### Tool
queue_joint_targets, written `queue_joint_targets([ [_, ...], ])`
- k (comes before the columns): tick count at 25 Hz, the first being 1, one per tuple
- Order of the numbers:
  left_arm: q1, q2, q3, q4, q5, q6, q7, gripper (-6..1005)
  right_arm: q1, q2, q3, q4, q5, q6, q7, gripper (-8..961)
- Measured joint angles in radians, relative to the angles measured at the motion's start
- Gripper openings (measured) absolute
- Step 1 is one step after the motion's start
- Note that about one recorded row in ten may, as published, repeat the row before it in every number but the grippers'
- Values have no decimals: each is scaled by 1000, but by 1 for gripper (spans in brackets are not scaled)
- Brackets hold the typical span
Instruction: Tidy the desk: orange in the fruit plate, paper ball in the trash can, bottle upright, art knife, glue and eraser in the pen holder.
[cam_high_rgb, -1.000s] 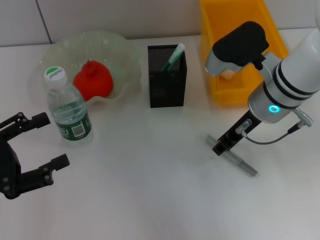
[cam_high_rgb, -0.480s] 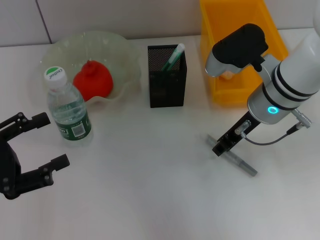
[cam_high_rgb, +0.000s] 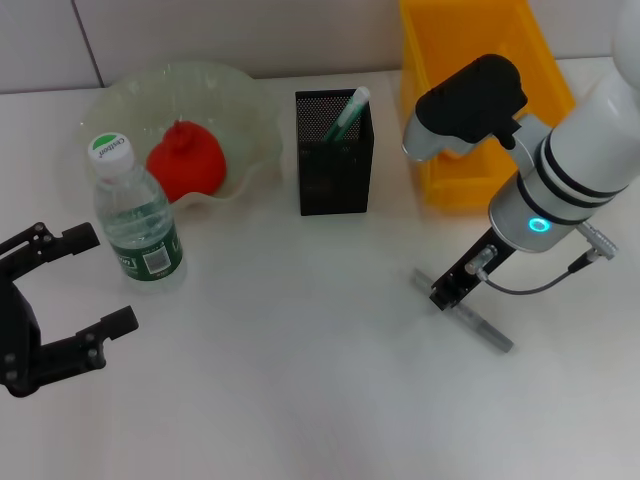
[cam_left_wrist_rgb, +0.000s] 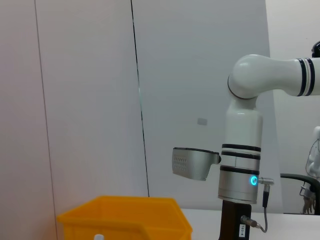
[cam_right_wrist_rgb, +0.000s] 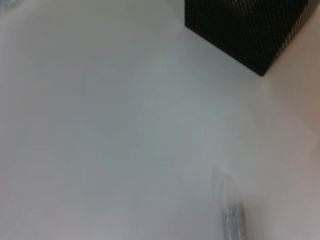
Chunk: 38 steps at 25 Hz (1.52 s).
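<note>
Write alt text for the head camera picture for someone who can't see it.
The right gripper reaches down over a grey art knife lying on the white desk, in front of the trash can. The bottle stands upright beside the fruit plate holding the orange; the left gripper waits open nearby.

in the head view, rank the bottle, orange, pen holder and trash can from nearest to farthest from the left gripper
From the left gripper, low on the robot's left:
1. Bottle, standing upright just beyond it.
2. Orange, in the fruit plate behind the bottle.
3. Pen holder, mid-table.
4. Trash can, far on the robot's right, behind the right arm.
</note>
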Motion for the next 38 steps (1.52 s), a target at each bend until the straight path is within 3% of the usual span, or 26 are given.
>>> queue_joint_targets([
  [2, 0, 1, 0, 0, 0, 0, 0, 830, 0, 1, -1, -11, 1, 0, 2, 144],
  [11, 0, 1, 0, 0, -1, 1, 0, 830, -42, 1, -4, -151, 2, -25, 23, 126],
  [24, 0, 1, -9, 0, -1, 4, -1, 831, -203, 3, -12, -529, 4, -48, 37, 124],
  [27, 0, 1, -11, 0, -1, 5, -5, 831, -258, 5, -33, -619, 8, -3, 12, 124],
  [38, -2, 1, -11, 0, 0, 5, -18, 831, -335, 6, -90, -738, 75, 200, -110, 122],
])
